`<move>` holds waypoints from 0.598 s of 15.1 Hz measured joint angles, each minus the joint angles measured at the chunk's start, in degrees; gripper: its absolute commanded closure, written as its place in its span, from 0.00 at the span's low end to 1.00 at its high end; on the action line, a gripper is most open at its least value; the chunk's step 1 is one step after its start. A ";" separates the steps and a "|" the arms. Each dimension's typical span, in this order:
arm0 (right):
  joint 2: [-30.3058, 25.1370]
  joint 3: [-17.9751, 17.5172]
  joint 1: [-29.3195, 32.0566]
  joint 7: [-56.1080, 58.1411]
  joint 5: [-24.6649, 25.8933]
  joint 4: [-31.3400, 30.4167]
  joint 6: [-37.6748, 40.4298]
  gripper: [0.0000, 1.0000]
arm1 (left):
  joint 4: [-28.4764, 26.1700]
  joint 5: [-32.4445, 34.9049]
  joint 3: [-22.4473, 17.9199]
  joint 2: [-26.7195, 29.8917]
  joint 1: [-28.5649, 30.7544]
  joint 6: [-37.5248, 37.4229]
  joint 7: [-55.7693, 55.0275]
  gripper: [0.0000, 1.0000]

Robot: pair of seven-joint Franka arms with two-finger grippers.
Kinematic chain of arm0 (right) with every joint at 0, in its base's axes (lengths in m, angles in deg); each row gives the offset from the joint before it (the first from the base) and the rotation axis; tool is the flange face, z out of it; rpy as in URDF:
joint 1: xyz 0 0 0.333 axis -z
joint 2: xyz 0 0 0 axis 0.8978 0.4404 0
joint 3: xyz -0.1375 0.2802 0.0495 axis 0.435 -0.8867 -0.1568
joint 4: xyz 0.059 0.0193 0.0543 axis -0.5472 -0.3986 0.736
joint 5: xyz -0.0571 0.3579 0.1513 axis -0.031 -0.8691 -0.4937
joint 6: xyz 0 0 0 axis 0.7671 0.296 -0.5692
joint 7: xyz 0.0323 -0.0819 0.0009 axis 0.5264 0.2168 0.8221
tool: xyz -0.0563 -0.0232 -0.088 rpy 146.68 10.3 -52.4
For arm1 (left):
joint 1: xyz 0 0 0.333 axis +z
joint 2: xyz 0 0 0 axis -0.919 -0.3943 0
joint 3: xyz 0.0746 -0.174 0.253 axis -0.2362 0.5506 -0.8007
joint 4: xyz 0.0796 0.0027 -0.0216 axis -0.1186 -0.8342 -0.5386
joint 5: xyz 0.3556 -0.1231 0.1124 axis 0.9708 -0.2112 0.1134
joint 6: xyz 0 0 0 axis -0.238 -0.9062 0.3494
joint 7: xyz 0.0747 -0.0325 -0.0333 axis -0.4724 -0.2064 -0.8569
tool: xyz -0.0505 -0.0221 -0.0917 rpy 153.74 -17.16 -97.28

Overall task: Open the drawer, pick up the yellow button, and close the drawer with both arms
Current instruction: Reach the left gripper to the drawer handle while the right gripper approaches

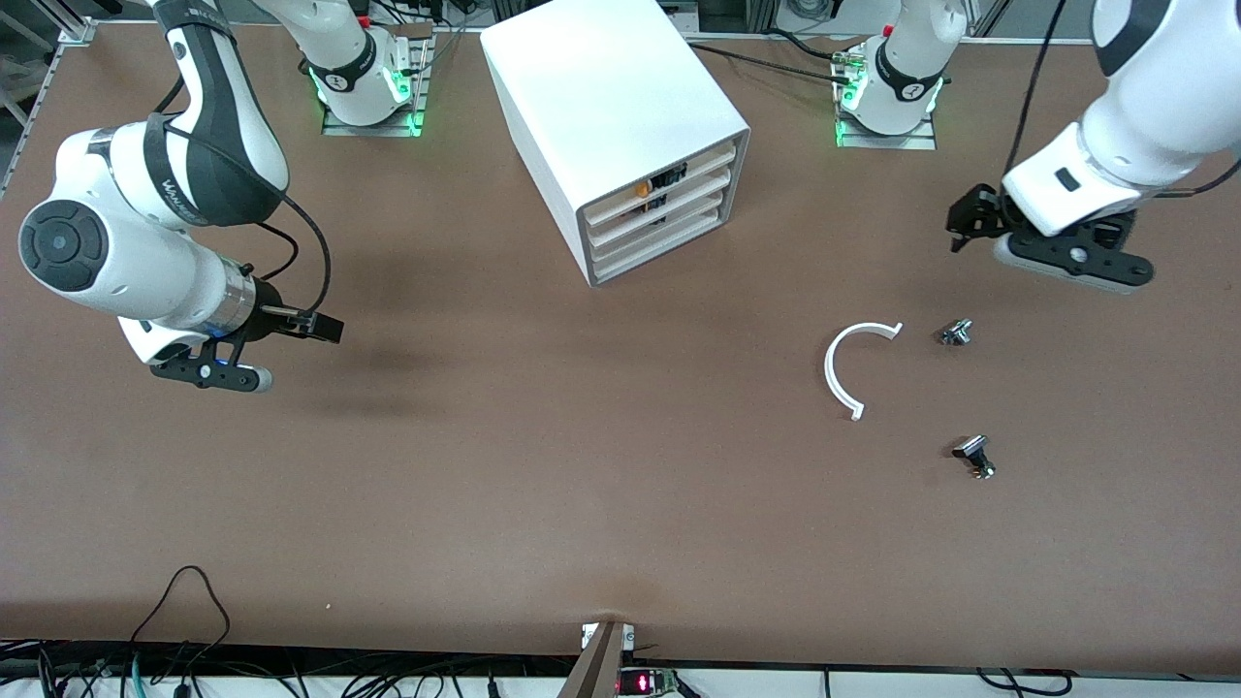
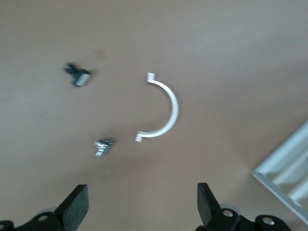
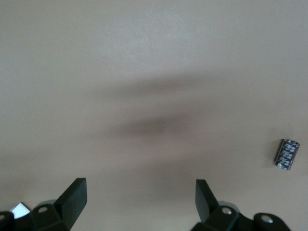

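The white cabinet (image 1: 620,116) stands on the table between the two arm bases, its four drawers facing the front camera at an angle. The uppermost drawer (image 1: 679,173) looks shut. A small orange bit (image 1: 642,191) shows at its front; I cannot tell if it is the button. My left gripper (image 1: 967,225) hangs open and empty over bare table toward the left arm's end; its wrist view (image 2: 143,202) shows the cabinet's corner (image 2: 286,168). My right gripper (image 1: 315,327) is open and empty over bare table toward the right arm's end, as its wrist view (image 3: 141,197) shows.
A white half-ring (image 1: 853,368) lies nearer the front camera than the cabinet, also in the left wrist view (image 2: 163,108). Two small silver-and-black knobs (image 1: 956,333) (image 1: 975,456) lie beside it. A small dark cylinder (image 3: 287,154) lies on the table in the right wrist view.
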 measured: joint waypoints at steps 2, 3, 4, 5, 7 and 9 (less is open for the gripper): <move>0.30 -0.01 -0.76 -1.90 0.00 0.00 -0.57 0.00 | 0.00 -7.01 0.54 -1.17 -0.01 -1.53 0.00 0.01; 0.46 -0.02 -1.24 -2.73 0.00 0.00 -0.81 0.00 | 0.01 -10.49 0.53 -2.02 0.09 -2.44 0.00 0.01; 0.58 -0.03 -1.77 -3.68 0.00 0.00 -1.06 0.00 | 0.02 -13.60 0.51 -3.04 0.25 -3.24 0.03 0.01; 0.67 -0.03 -2.29 -4.60 0.00 0.00 -1.36 0.00 | 0.02 -15.85 0.51 -4.21 0.33 -3.99 0.16 0.01; 0.85 -0.03 -3.05 -6.24 0.00 0.00 -1.67 0.00 | 0.07 -17.97 0.52 -6.71 0.30 -6.53 1.56 0.01; 0.99 -0.03 -3.50 -8.04 0.00 0.01 -1.82 0.00 | 0.11 -20.48 0.53 -9.06 0.31 -8.26 3.90 0.01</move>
